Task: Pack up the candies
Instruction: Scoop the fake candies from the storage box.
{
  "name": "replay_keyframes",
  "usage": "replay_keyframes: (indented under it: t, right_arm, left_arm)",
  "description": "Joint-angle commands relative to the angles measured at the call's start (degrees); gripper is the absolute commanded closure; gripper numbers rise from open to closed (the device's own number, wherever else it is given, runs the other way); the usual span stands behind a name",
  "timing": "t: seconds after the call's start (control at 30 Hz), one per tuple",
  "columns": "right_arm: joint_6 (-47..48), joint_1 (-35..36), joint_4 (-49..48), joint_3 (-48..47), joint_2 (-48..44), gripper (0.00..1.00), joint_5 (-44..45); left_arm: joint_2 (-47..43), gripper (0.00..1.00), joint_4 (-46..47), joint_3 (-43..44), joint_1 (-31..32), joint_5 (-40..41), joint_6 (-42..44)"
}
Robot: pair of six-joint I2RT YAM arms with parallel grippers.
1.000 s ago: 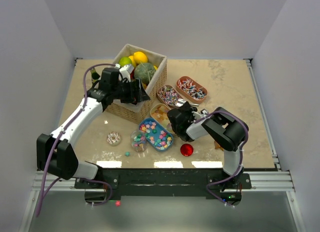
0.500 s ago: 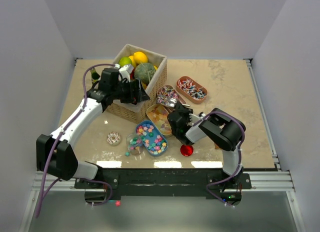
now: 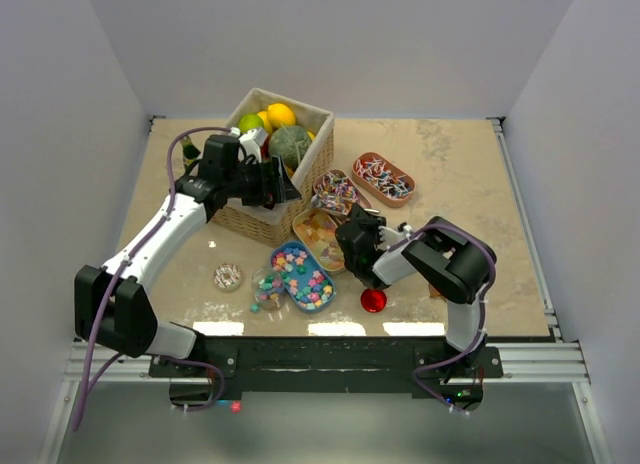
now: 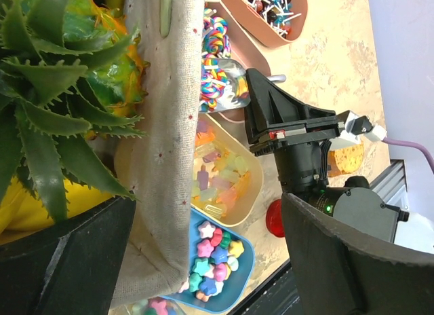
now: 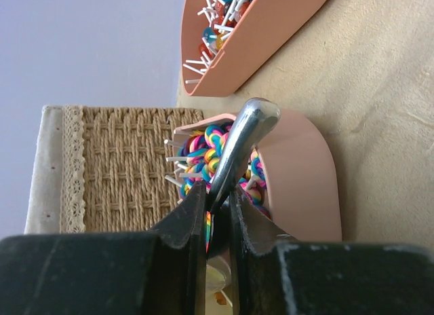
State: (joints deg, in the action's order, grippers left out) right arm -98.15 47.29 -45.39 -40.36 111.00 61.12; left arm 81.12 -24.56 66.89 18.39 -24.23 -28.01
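The candies lie in four open trays: star sweets in a blue tray [image 3: 302, 276] [image 4: 220, 264], pastel gummies in a yellow tray [image 3: 318, 231] [image 4: 220, 176], rainbow swirl lollipops in a pink tray [image 3: 338, 190] [image 5: 298, 172], and small lollipops in a brown tray [image 3: 383, 178] [image 5: 261, 30]. My right gripper [image 3: 352, 226] [image 5: 218, 199] is shut on the handle of a metal scoop [image 5: 241, 142], whose bowl sits over the rainbow lollipops. My left gripper [image 3: 284, 189] [image 4: 210, 261] is open at the basket's front wall, holding nothing.
A wicker basket [image 3: 262, 222] [image 4: 166, 125] of toy fruit stands at the back left. A small clear jar [image 3: 268, 287] of sweets, a sprinkled doughnut [image 3: 228, 276], a red round thing [image 3: 373, 300] and a loose sweet [image 3: 254, 307] lie near the front edge.
My right gripper moved a little back and left with the scoop. The blue tray, yellow tray and jar slid slightly left. The left arm has stayed put.
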Motion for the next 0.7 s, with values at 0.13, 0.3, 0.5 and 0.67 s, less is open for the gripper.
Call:
replay_keyframes:
  t: [0.13,0.3,0.5,0.67]
  right_arm:
    - [7.8,-1.0,8.5,4.3,-5.6,1.00,-2.2]
    - [11.5,-2.4,8.6,5.1,-10.4,1.00,-2.5]
    - [16.6,-4.1,8.6,4.8,-14.8,1.00,-3.5]
    - [20.4,-5.8,8.5,5.1,-19.8,1.00,-5.1]
  left_arm:
    - [2.0,0.07,-2.8,0.9,-0.3,1.6,-1.3]
    - [1.8,0.07,-3.0,1.0,-0.3,1.9,-1.5]
    - [1.6,0.07,-3.6,1.5,-0.3,1.9,-1.7]
    - [1.2,0.07,-3.9,1.5,-0.3,1.6,-2.0]
